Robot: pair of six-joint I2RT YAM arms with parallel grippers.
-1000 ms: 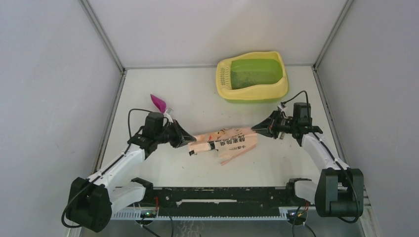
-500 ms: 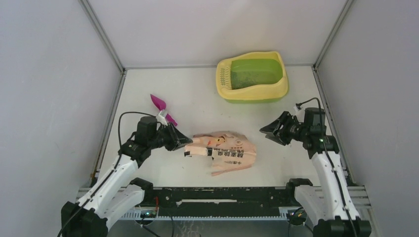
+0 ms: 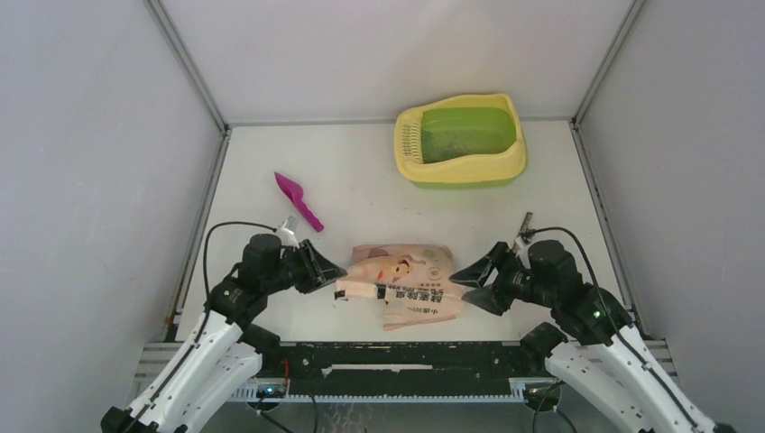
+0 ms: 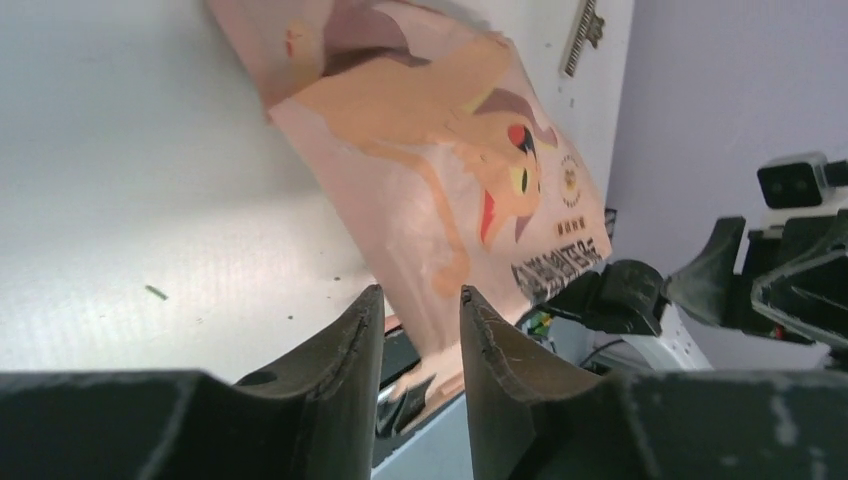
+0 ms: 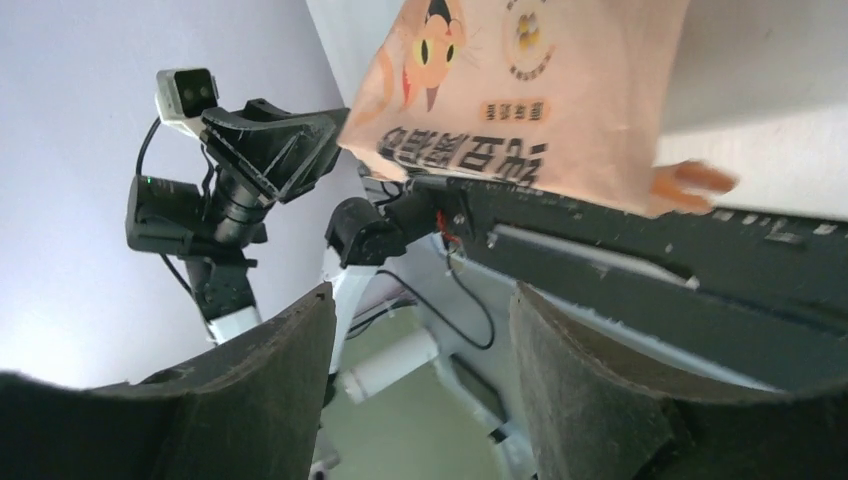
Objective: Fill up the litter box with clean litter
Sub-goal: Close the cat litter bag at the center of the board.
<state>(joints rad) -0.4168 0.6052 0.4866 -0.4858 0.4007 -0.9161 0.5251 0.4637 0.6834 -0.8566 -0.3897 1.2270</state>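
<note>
While the left gripper (image 3: 337,270) is opening at the left end of the peach-pink bag (image 3: 406,282), the right gripper (image 3: 463,290) sits just beside the bag's right end with its jaws spread wide and nothing between them. The bag is up off the counter (image 3: 361,162), close to the near edge and roughly midway between the left and right edges. From the left wrist, the bag's edge runs between the two dark fingers (image 4: 345,345), with a printed orange cat on the panel beyond them. From the right wrist, the cat print and a line of dark lettering show past the parted fingers (image 5: 270,380), which do not touch the bag. The litter box (image 3: 460,167) stands upright near the far right corner, well apart from both arms, its slotted grille (image 3: 411,140) at the end facing the left edge. The litter (image 3: 469,140) shows as dark specks scattered over the green basin floor. A magenta scoop (image 3: 298,200) lies toward the left edge, apart from the bag and the box, its handle pointing toward the near edge.
</note>
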